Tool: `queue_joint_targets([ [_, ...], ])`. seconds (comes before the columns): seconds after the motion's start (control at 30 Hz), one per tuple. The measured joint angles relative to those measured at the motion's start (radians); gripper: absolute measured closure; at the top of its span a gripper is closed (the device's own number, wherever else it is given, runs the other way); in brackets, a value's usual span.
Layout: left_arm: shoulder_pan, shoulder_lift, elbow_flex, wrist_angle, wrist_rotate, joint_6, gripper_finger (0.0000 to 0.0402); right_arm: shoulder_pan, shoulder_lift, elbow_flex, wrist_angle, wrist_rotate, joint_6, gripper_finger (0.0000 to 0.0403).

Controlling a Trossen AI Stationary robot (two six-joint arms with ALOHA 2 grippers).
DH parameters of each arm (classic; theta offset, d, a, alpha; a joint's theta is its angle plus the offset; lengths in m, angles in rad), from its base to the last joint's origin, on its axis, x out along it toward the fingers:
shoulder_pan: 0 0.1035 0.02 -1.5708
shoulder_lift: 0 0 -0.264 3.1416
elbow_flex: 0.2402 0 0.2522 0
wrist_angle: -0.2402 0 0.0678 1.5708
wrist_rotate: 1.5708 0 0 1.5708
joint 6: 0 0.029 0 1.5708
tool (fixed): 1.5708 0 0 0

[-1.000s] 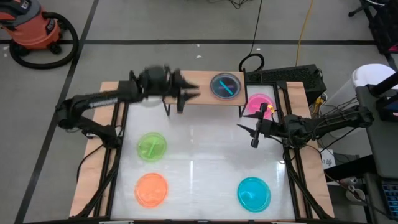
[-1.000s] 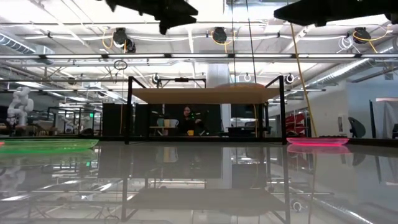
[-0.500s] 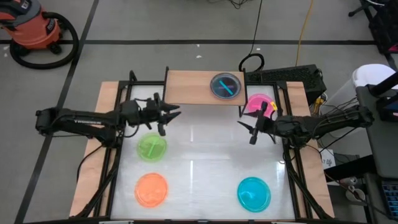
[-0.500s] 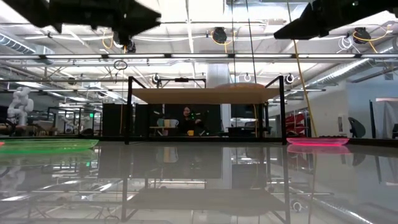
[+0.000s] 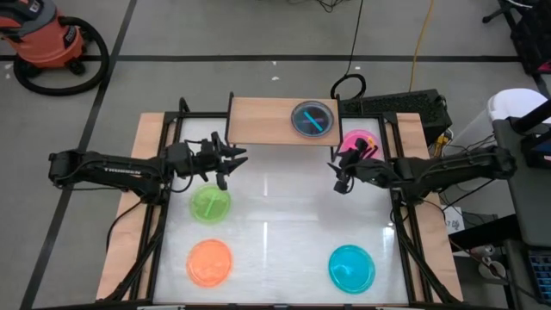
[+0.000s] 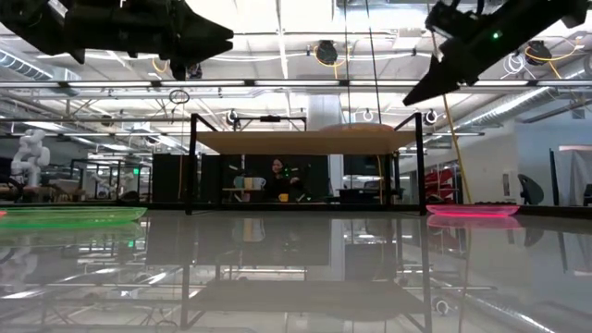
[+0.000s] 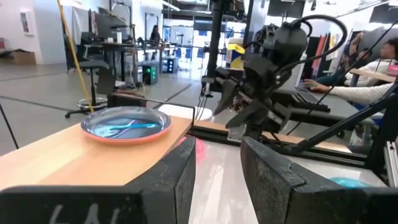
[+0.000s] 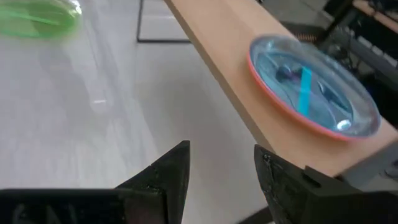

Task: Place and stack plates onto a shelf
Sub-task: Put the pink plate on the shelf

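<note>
High view: the left arm is stretched in from the left edge, nearly level above the surface (image 5: pixel 284 215), and its end effector (image 5: pixel 231 158) is held just past the far edge of the green plate (image 5: pixel 210 204), short of the shelf (image 5: pixel 263 120). Its fingers (image 7: pixel 171 180) are parted with nothing between them. The right arm is reached in from the right, bent at the elbow, and its end effector (image 5: pixel 337 176) is tipped downward beside the pink plate (image 5: pixel 360 142), near the shelf's right end. Its fingers (image 8: pixel 168 171) are likewise spread and empty.

On the shelf's right half a stack is seen, with a blue plate (image 5: pixel 312 118) on top and an orange rim beneath it in the wrist views. An orange plate (image 5: pixel 209 262) is lying at the near left of the surface and a blue plate (image 5: pixel 351 266) at the near right.
</note>
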Motion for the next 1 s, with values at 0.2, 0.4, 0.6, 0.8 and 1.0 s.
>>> queue_joint_targets([
  [0.2, 0.0, 0.0, 0.0, 0.002, 0.0, 0.02, 0.027, -0.02, 0.029, 0.0, -0.094, -0.028, 0.052, 0.0243],
  [0.4, 0.001, 0.0, 0.0, 0.022, -0.003, 0.046, 0.027, -0.022, 0.068, 0.0, -0.131, -0.038, 0.115, 0.0243],
  [0.6, 0.001, 0.0, 0.0, 0.029, -0.005, 0.058, 0.027, -0.043, 0.101, 0.0, -0.175, -0.039, 0.234, 0.0243],
  [0.8, 0.002, 0.0, 0.0, 0.055, -0.006, 0.077, 0.027, -0.069, 0.126, 0.0, -0.253, -0.114, 0.339, 0.0243],
  [1.0, 0.002, 0.001, 0.0, 0.073, -0.011, 0.091, 0.027, -0.097, 0.19, 0.0, -0.354, -0.135, 0.392, 0.0243],
])
